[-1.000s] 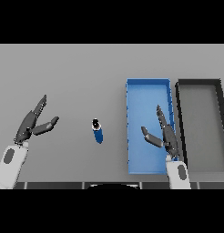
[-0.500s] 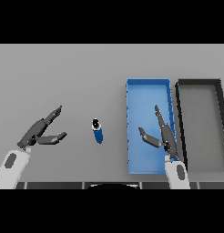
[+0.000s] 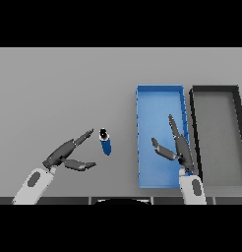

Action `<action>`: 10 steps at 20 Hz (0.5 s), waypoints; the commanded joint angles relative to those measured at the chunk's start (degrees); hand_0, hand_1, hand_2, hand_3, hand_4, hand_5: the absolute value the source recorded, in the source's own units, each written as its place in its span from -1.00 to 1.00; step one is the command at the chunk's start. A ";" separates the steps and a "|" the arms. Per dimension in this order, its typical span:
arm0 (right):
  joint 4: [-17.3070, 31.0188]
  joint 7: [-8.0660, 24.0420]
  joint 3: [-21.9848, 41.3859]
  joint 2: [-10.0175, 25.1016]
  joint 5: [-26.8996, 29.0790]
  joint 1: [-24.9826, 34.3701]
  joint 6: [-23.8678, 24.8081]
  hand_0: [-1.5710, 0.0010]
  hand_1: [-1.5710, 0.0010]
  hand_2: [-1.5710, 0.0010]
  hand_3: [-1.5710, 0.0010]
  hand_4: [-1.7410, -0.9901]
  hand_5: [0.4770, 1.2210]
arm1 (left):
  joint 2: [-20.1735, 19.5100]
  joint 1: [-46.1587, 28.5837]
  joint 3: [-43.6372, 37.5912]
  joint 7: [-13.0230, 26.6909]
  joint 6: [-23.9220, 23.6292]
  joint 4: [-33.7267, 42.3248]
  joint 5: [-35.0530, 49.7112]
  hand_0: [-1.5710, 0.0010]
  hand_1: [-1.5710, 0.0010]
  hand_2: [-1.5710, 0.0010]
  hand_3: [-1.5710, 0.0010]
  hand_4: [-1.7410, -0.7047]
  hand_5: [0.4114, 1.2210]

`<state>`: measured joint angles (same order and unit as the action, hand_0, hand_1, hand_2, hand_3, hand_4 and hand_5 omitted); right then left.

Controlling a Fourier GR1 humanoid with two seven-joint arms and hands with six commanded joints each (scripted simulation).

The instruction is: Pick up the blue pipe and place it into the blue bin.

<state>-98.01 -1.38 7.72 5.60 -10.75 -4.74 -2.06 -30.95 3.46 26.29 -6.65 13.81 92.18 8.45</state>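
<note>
Pipe (image 3: 106,142) lies on tabletop (image 3: 69,88), just beside L hand (image 3: 67,153), which is spread and holds nothing. Risk: fingertip nudge rolls it off before grasp. R hand (image 3: 176,145), also spread, hovers over bin (image 3: 160,93).

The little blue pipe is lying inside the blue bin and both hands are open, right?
Not quite. The head view shows the blue pipe on the grey table, left of the blue bin, not inside it. The rest holds: the left hand and the right hand are both open.
</note>
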 commanded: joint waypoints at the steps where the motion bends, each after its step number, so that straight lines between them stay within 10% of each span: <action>1: 0.64 -0.08 0.47 -0.67 -0.31 0.04 0.16 1.00 1.00 1.00 1.00 0.37 -0.61 | 0.70 0.30 0.29 0.19 0.00 -0.32 0.02 1.00 1.00 1.00 1.00 0.07 -0.87; 10: -0.68 0.19 0.07 -0.33 -0.29 -1.35 0.42 1.00 1.00 1.00 1.00 0.42 -0.65 | 11.33 7.20 3.83 2.01 -0.70 -11.30 -3.49 1.00 1.00 1.00 1.00 0.14 -0.88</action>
<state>-98.69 -1.08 7.79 5.26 -11.04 -6.08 -1.63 -19.59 10.68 30.12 -4.51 13.10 80.89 4.95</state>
